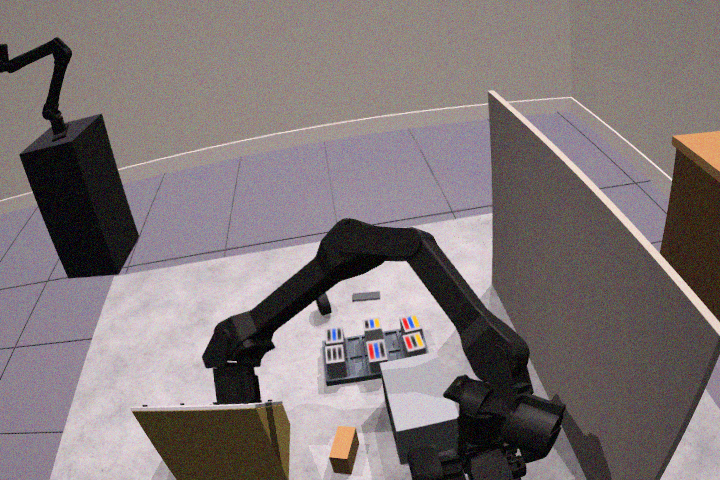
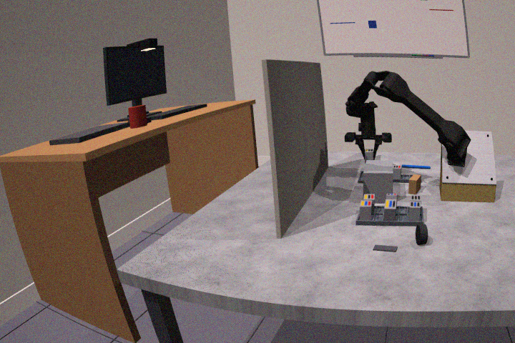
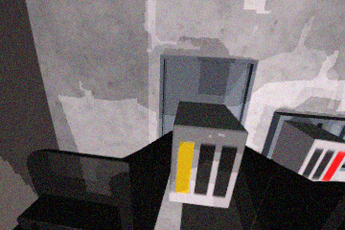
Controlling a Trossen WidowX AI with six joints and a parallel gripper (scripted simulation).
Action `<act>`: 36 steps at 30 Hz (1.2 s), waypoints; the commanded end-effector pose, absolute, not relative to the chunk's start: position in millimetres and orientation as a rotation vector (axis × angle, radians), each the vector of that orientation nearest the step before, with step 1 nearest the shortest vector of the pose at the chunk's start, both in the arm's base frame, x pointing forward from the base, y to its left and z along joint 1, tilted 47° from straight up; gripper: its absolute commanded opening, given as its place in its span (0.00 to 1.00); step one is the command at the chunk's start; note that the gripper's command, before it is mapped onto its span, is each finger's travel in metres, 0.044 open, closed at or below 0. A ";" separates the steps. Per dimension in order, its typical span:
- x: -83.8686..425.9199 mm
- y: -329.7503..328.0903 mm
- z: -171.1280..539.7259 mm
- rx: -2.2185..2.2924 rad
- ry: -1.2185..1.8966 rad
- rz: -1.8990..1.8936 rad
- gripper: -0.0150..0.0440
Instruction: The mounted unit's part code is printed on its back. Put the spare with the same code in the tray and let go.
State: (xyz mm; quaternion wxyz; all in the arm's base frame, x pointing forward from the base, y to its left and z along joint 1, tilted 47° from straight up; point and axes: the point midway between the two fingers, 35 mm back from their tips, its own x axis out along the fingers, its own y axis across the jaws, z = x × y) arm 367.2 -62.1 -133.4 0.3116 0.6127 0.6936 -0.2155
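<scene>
Item one, the spare: a grey block (image 2: 369, 152) (image 3: 206, 165), its pale face bearing one yellow and two black bars, left to right in the wrist view. We find it raised off the table, pinched between the two fingers of the gripper (image 2: 369, 158) (image 3: 209, 150).

Item two, the tray (image 2: 360, 176) (image 3: 208, 57): shallow, grey, rimmed; we see the spare apart from it, in front of it in the wrist view.

Item three, right of the tray in that view: a second block (image 2: 396, 171) (image 3: 307, 150), with two black bars and one red, in a low holder (image 2: 415, 176) (image 3: 275, 126).

Item four: a large grey box (image 1: 420, 390) (image 2: 378, 179), on the near side of the tray in the exterior view.

Item five, nearer again there: a dark rack (image 1: 352, 380) (image 2: 388, 222) carrying six striped blocks.

Sundries, by the exterior view: an orange block (image 1: 344, 447) (image 2: 414, 184) right of the box; a blue rod (image 2: 416, 166) farther off; a black disc (image 1: 323, 303) (image 2: 421, 234) near right; a tall grey partition (image 1: 587, 254) (image 2: 296, 141) at left.
</scene>
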 end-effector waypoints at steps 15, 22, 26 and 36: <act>363.6 -48.5 -144.6 1.629 1.833 -0.568 0.25; 362.3 -43.2 -148.9 1.629 1.834 -0.567 0.25; 361.5 -40.2 -151.3 1.629 1.835 -0.567 0.25; 359.3 -32.8 -157.2 1.630 1.836 -0.565 0.25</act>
